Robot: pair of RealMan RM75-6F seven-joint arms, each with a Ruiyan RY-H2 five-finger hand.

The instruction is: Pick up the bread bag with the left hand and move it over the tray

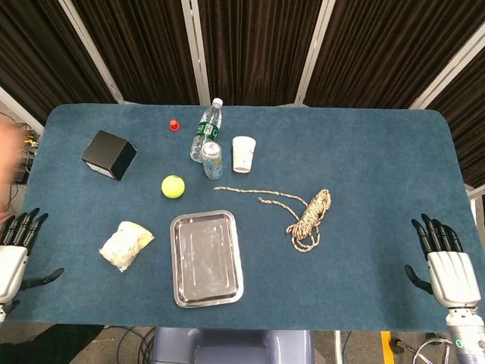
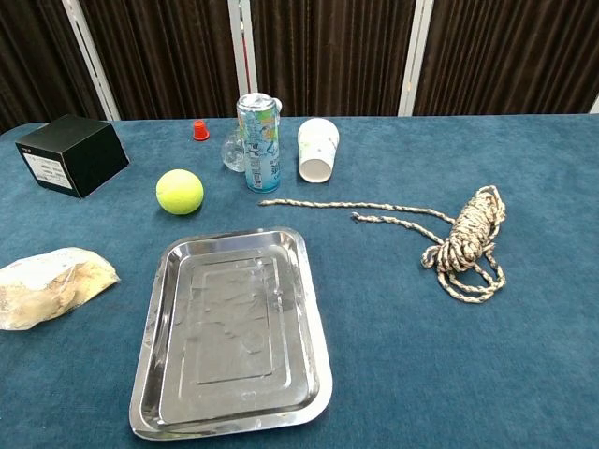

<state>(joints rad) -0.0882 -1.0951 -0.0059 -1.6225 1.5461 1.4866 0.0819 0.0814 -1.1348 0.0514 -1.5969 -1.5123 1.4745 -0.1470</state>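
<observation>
The bread bag (image 1: 126, 245) is a pale crinkled plastic pack lying on the blue table, just left of the metal tray (image 1: 179, 293). In the chest view the bread bag (image 2: 49, 285) lies at the left edge beside the tray (image 2: 157, 281). My left hand (image 1: 15, 252) hovers at the table's left front corner, fingers spread and holding nothing, well left of the bag. My right hand (image 1: 445, 263) hovers at the right front corner, fingers apart and empty. Neither hand shows in the chest view.
A yellow ball (image 1: 173, 186), black box (image 1: 109, 154), can (image 1: 213, 160), clear bottle (image 1: 205, 129), paper cup (image 1: 243, 153) and red cap (image 1: 174, 125) stand behind the tray. A coiled rope (image 1: 309, 218) lies to its right.
</observation>
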